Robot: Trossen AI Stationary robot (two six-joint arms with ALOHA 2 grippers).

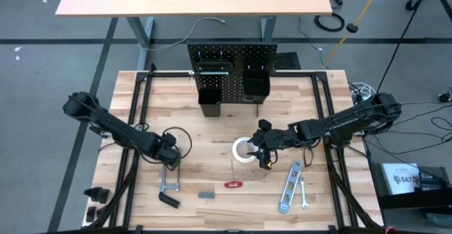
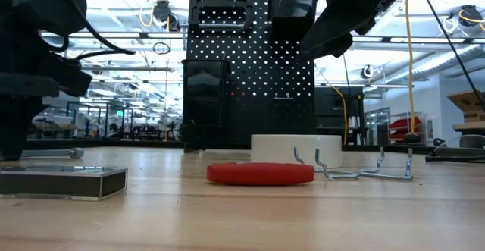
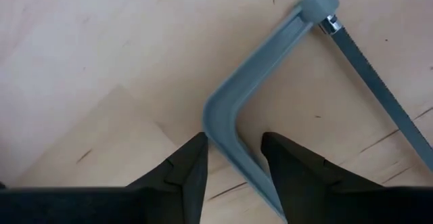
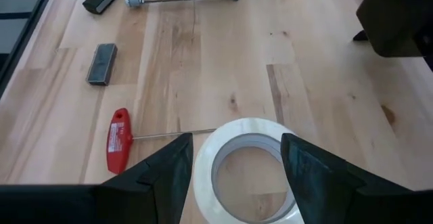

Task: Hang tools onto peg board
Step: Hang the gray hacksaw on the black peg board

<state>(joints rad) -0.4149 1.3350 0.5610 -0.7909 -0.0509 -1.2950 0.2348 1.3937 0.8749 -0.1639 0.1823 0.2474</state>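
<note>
Pincers poised over two tools, pegboard far across the worktop

The left pincer [image 3: 233,166] stands over the grey metal hacksaw-like frame with a thin toothed blade [image 3: 237,112], on the near left of the pale wooden worktop [image 1: 212,131]. Its dark fingers [image 3: 186,173] are apart and straddle the frame's grey bar just below its bend, one on each side; whether the pads touch the metal cannot be told. The bar's long axis runs between the fingers, with the blade stretched off to one side, so a close here would pinch the bar across its narrow width.

The right pincer [image 4: 237,163] hovers at mid-worktop with its fingers about half open, well above the white roll of tape [image 4: 247,166], which lies flat beneath it; the roll's ring is wider than the gap between the two fingers, not yet clamped. Just to the near left of the roll lies the red-handled slim tool [image 4: 118,139], and the silver level [image 1: 288,186] lies near right.

The upright black perforated peg board [image 1: 229,68] stands at the far middle edge, well apart from both tools. The right arm looks the nearer to it, so the roll probably has the shorter carry.
</note>
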